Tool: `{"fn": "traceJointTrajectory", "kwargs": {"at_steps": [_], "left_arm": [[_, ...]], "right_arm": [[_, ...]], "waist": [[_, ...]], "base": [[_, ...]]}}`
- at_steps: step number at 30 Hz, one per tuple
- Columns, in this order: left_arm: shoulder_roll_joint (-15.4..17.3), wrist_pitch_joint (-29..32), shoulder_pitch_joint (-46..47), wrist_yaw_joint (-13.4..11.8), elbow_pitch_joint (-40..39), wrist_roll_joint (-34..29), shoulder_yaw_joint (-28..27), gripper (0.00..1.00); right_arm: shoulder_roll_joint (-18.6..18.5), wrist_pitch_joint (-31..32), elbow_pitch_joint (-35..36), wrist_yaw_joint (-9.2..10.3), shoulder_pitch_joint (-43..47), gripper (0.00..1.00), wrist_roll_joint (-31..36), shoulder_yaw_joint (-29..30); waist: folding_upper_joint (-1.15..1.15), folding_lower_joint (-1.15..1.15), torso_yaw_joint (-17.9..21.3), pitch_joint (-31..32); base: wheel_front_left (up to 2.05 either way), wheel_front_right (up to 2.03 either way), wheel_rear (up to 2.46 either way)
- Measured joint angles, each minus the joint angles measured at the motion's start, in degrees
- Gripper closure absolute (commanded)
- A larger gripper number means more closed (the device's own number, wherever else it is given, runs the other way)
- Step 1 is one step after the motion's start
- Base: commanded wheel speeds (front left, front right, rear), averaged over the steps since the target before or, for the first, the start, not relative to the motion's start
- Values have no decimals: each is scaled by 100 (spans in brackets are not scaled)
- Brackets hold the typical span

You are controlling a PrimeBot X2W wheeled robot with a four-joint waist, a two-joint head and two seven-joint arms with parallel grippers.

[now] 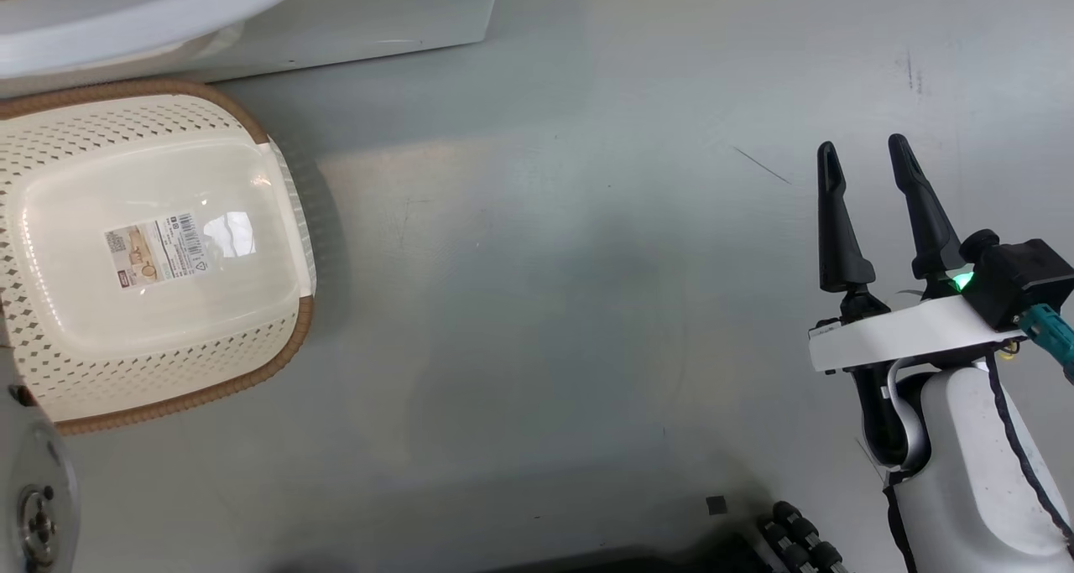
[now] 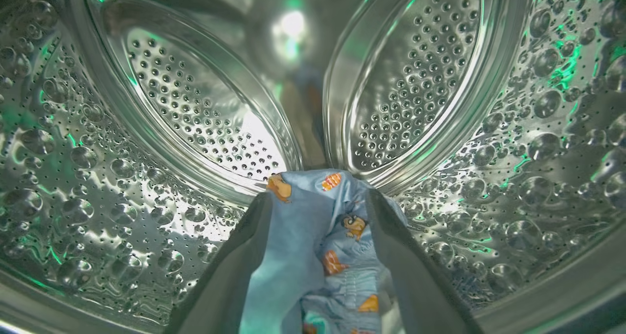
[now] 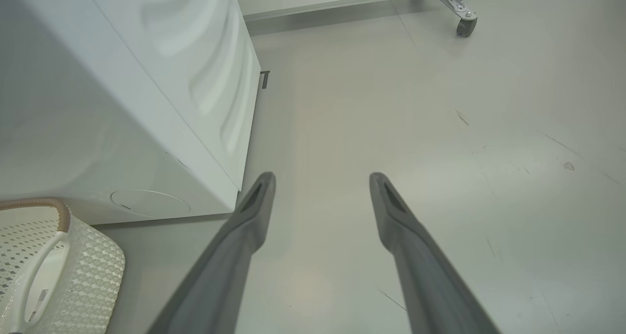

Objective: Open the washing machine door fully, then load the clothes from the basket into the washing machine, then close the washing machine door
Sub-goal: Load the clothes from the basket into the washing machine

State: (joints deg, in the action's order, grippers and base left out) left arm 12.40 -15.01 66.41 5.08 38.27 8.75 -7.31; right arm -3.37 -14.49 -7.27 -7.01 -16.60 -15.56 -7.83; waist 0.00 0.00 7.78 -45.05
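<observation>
between the two spread fingers of the left hand (image 2: 319,193), at the bottom centre of the left wrist view, lies a light blue garment (image 2: 298,246) with orange-brown prints. it looks loose rather than pinched, deep inside the steel drum (image 2: 195,109) of the washing machine (image 3: 122,79). the basket (image 1: 168,372), at the left of the head view, sits on the floor (image 1: 545,304) with nothing in it but its label sticker (image 1: 159,250), so the loading looks all but done. the washing machine door must already be open, since the hand reaches into the drum. what seems left is drawing that hand out and closing the door. the right hand (image 1: 862,147) hangs at the right of the head view, fingers apart, gripping nothing. by count: one machine, one basket, one sticker, two hands with two fingers each, and one blue bundle, though i cannot tell whether it is a single piece or several.
</observation>
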Motion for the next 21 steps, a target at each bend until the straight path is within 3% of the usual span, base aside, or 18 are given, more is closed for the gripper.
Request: {"fn": "traceJointTrajectory", "kwargs": {"at_steps": [21], "left_arm": [[-110, 0, -576, 80, -144, 52, -15, 0]], "right_arm": [[0, 0, -152, 0, -2, 0, 0, 109]], "waist": [[0, 0, -224, 574]], "base": [[0, 0, 0]]}}
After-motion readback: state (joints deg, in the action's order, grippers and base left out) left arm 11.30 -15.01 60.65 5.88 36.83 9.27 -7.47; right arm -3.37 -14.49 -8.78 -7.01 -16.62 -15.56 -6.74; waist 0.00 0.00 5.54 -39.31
